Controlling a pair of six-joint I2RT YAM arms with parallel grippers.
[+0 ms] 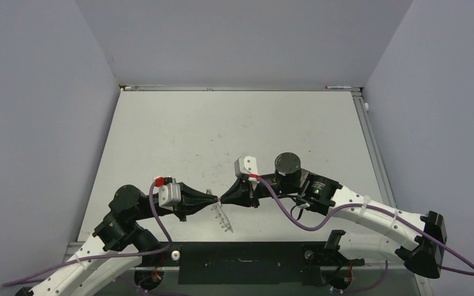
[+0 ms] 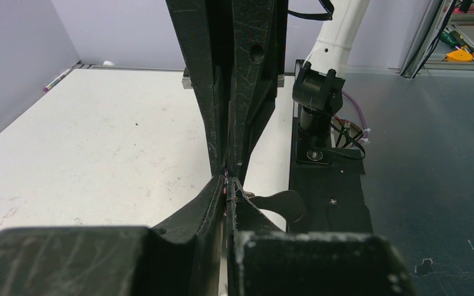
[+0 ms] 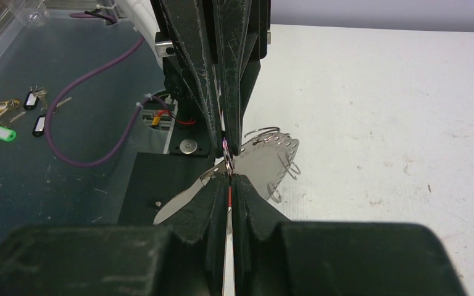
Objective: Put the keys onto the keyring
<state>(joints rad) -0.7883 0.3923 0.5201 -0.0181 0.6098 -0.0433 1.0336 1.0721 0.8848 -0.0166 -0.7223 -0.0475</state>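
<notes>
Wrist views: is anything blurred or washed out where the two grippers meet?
Left wrist view: the near body of the left gripper is a blurred dark mass, while the table beyond is sharp. Right wrist view: the same near blur on the right gripper; the keyring is fairly sharp, with bright glints. Top external view: soft, even light, faint shadows.

The fingers of the right gripper (image 3: 229,177) and the left gripper (image 2: 227,184) are matt black plastic, heavily scratched and worn greyish along their edges. The key (image 3: 229,197) shows only as a sliver of bright red plastic. At one o'clock from it, the keyring (image 3: 282,148) is thin, bright metal wire that glints. The table (image 1: 234,123) is matt white, scuffed and speckled with dark marks.
</notes>
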